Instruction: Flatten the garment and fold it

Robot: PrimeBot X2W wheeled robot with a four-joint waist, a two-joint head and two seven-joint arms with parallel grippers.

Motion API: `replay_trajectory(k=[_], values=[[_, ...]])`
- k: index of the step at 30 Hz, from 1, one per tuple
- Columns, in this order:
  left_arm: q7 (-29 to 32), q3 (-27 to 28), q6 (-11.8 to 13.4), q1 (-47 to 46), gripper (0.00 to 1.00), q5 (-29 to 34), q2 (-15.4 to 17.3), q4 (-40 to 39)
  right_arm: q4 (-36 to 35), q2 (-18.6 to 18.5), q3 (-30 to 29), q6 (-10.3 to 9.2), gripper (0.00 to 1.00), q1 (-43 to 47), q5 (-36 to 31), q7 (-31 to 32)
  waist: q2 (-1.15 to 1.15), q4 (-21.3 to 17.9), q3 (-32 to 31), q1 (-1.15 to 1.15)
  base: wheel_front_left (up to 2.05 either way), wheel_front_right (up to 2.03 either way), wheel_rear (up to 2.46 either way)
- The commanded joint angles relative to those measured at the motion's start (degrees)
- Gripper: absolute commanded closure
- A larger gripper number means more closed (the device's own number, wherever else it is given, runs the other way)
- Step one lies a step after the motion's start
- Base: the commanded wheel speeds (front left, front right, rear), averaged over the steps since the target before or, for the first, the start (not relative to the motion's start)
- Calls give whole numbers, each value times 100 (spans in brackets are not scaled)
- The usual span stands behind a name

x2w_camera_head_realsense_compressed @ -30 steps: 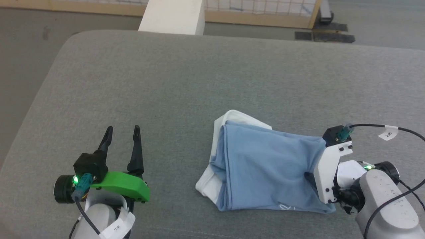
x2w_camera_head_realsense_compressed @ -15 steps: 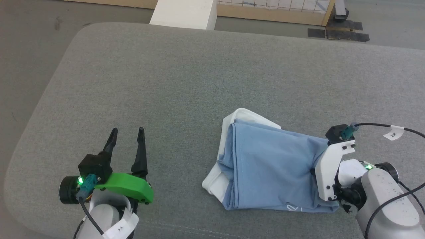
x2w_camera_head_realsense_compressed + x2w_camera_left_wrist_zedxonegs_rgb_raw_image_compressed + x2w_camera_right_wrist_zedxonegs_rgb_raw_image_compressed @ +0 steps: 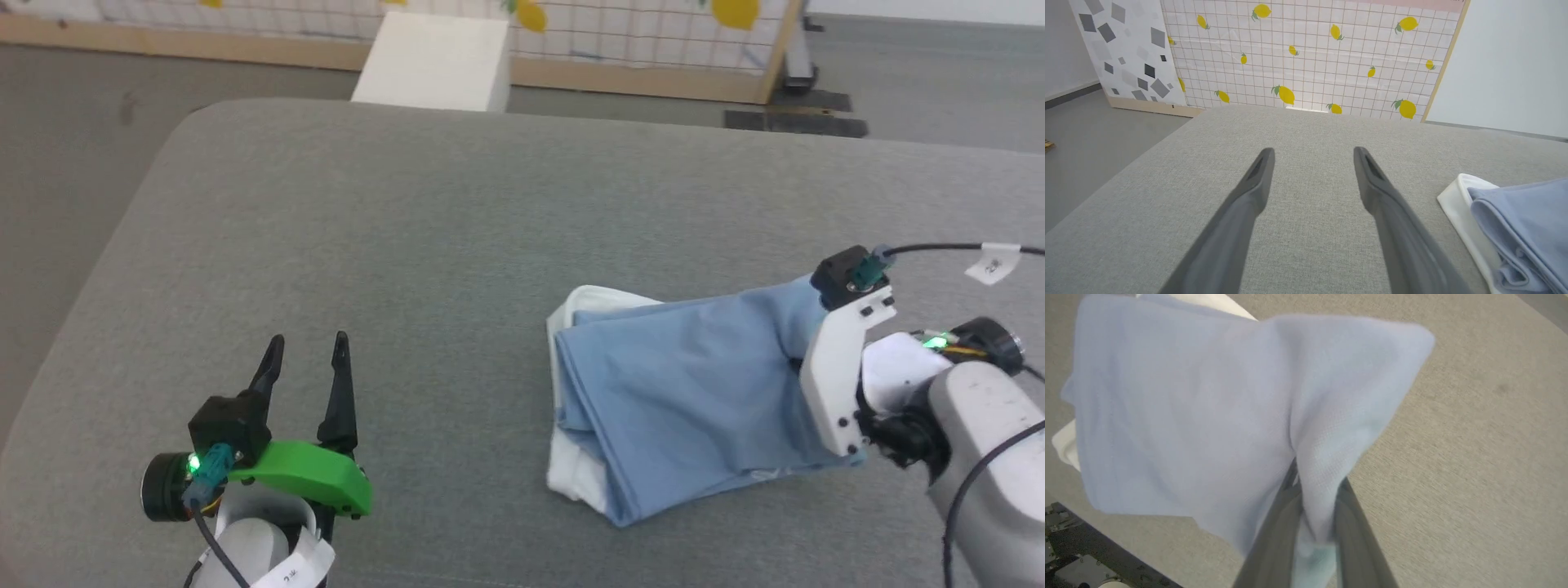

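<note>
Blue shirt (white collar at its left) lies folded at the near right of the grey cushion, its right edge pinched by the right gripper; the left gripper gapes empty.

Left gripper: two long dark tapered fingers rising above a green curved bracket. Left of the bracket: black block, teal plug, green lamp. Far right of the bracket: white screwed plate, grey forearm, tagged black cable.
</note>
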Motion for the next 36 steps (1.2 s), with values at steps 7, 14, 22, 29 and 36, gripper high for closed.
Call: replay_trajectory(k=[7,14,22,29,36], values=[[1,-97,3,-138,0,-64,-13,-200,-199,-642,241,-11,100,-627,236,306,0,-1636,515,0,0,0,0],[121,-134,-6,-607,0,51,171,-412,203,-766,-129,-11,100,-1066,128,-57,0,-2411,1306,0,0,0,0],[554,-183,1,-1058,0,295,537,-1075,799,-1066,-1139,-11,100,-1504,-319,-490,0,-2392,2413,0,0,0,0],[987,-83,70,-1224,0,435,868,-1815,1347,-1133,-2177,-11,100,-1973,-891,-772,0,-2232,3198,0,0,0,0],[1326,52,124,-1212,0,491,1135,-2311,1712,-923,-3127,-11,0,-2364,-1780,-1055,0,-2222,3567,0,0,0,0]])
